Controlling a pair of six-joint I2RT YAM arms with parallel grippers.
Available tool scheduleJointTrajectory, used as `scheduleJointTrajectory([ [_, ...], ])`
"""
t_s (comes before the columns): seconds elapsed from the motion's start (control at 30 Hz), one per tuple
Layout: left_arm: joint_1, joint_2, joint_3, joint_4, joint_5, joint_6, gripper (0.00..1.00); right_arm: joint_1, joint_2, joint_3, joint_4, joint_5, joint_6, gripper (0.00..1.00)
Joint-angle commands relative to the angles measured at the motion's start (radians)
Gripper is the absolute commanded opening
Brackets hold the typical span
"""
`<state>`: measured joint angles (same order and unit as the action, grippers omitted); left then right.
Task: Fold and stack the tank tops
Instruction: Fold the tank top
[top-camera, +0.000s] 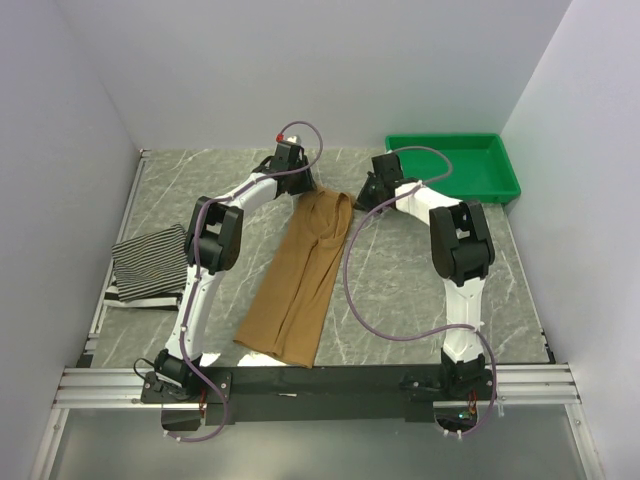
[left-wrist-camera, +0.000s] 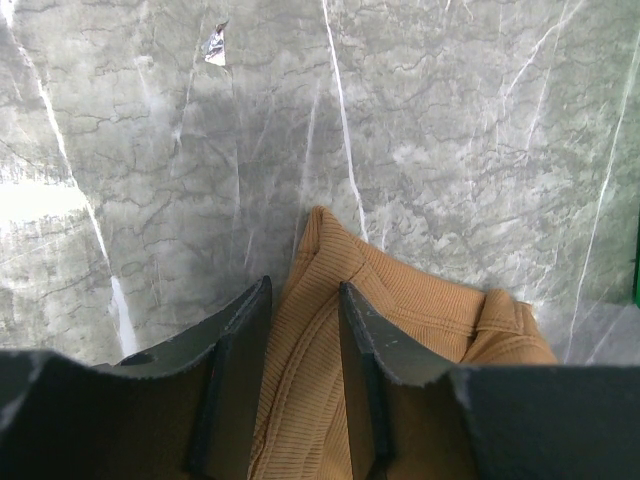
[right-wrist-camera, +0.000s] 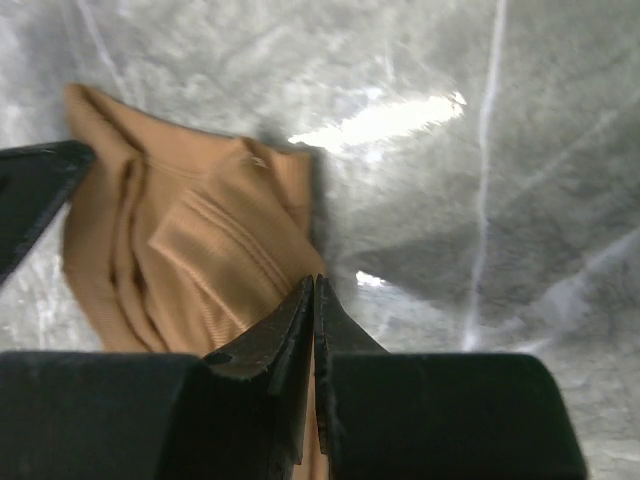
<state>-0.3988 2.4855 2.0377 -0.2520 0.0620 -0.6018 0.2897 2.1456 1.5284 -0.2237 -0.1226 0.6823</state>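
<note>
The tan top (top-camera: 295, 290) lies stretched out in the middle of the bench (top-camera: 400, 290), running from near the arms' bases away toward the far side. Its far end leans a little to the right. Both arms reach to that far end.

The left claw (top-camera: 303, 188) is at the top's far left corner. In the left wrist view its fingers (left-wrist-camera: 245, 340) stand either side of a ribbed fold of the cloth (left-wrist-camera: 420, 300), which fills the gap between them. It is still part open around that fold.

The right claw (top-camera: 362, 198) is at the far right corner. In the right wrist view it (right-wrist-camera: 315, 285) is shut, with its tips meeting right on the edge of the tan cloth (right-wrist-camera: 180, 230). It appears to be pinching that edge.

Two striped tops (top-camera: 150, 262) lie flat in a pile at the left edge of the bench, well apart from the tan top. A green tray (top-camera: 450, 139) sits in the far right corner.
</note>
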Motion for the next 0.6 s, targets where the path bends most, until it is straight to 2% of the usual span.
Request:
scheduleJointTrajectory([
  [0.0,0.003,0.027,-0.004,-0.055,-0.021,0.034,0.40,0.011,-0.024,0.047,0.043,-0.003,0.005,0.10],
  [0.2,0.003,0.027,0.004,-0.053,-0.011,0.033,0.40,0.017,-0.043,0.042,0.053,-0.005,0.016,0.10],
  [0.33,0.003,0.033,0.009,-0.058,-0.007,0.033,0.40,0.022,0.005,0.099,0.027,-0.026,0.019,0.10],
  [0.57,0.005,0.039,0.007,-0.053,-0.001,0.031,0.40,0.043,-0.015,0.052,0.080,-0.018,0.034,0.11],
])
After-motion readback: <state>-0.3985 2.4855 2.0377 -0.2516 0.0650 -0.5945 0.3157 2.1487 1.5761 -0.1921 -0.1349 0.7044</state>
